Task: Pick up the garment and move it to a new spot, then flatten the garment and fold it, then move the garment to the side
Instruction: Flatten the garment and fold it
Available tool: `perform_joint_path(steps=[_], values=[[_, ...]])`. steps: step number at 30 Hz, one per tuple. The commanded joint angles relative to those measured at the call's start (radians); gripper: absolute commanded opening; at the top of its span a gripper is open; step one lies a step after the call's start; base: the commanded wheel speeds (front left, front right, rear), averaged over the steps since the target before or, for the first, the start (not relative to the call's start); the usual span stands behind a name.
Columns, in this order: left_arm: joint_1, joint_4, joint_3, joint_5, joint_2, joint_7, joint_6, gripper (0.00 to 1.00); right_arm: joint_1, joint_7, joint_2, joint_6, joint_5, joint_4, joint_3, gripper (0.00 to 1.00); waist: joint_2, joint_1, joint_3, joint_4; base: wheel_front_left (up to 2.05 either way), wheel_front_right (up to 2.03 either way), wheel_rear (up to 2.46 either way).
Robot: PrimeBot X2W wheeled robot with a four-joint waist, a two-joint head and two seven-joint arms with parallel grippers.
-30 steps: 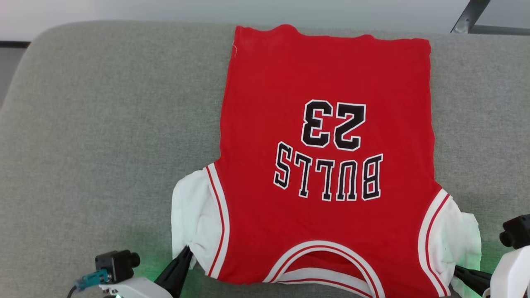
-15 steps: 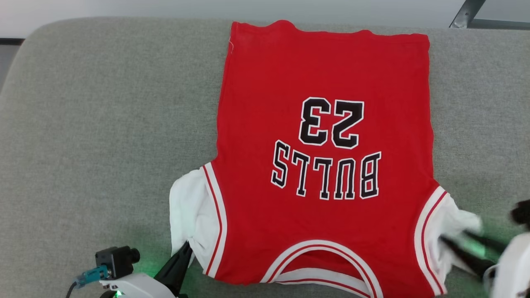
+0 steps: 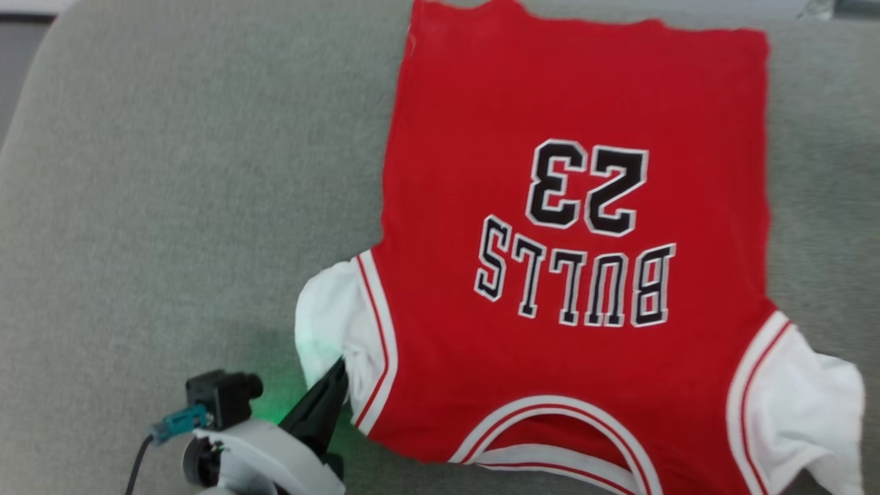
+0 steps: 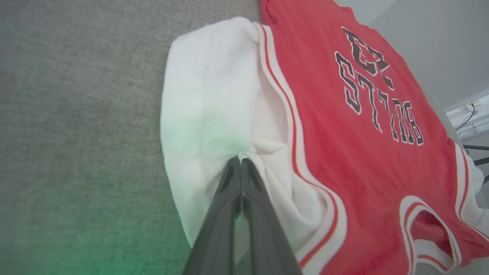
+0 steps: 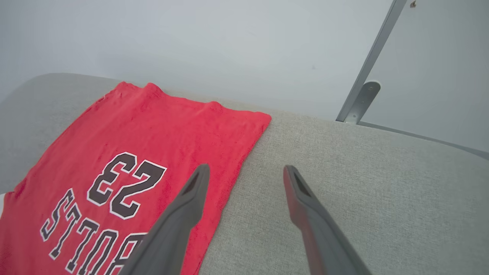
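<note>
The jersey (image 3: 570,89) is bright red with white sleeves, red-and-white striped trim and black white-edged lettering; the cushion (image 3: 172,172) is plain grey.

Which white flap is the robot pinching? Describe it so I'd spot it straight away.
On the grey cushion lies a red garment printed BULLS 23, a white sleeve at each near corner. You want the left sleeve: puckered where the shut left end effector nips it, while the right sleeve lies free.

Head cam looks down on garment (image 3: 570,275); L wrist close, low; R wrist higher; all share it.
</note>
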Motion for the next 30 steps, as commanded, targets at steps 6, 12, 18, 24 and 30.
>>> perform_joint_path(steps=[6, 12, 18, 24, 30], values=[[-0.063, -0.043, -0.020, 0.045, -0.022, -0.005, -0.006, 0.00, -0.347, 0.069, 0.052, -0.001, -0.177, 0.281, 0.132, 1.00, 0.0000, 0.0000, 0.155, 0.105, 0.00, 0.00, 0.00], [-0.114, -0.059, -0.048, 0.068, -0.057, -0.001, -0.031, 0.00, -0.635, 0.169, 0.056, -0.001, -0.318, 0.595, 0.166, 1.00, 0.0000, 0.0000, 0.238, 0.174, 0.00, 0.00, 0.00], [-0.127, -0.021, -0.061, 0.070, -0.075, -0.004, -0.051, 0.00, -0.769, 0.260, 0.104, -0.001, -0.396, 0.809, 0.152, 1.00, 0.0000, 0.0000, 0.275, 0.207, 0.00, 0.00, 0.00], [-0.140, 0.014, -0.061, 0.068, -0.081, -0.010, -0.059, 0.00, -0.774, 0.275, 0.104, -0.001, -0.437, 0.893, 0.183, 1.00, 0.0000, 0.0000, 0.288, 0.210, 0.00, 0.00, 0.00], [-0.159, 0.023, -0.059, 0.068, -0.084, -0.012, -0.067, 0.00, -0.764, 0.276, 0.114, -0.001, -0.423, 0.930, 0.207, 0.36, 0.0000, 0.0000, 0.287, 0.201, 0.00, 0.00, 0.00]])
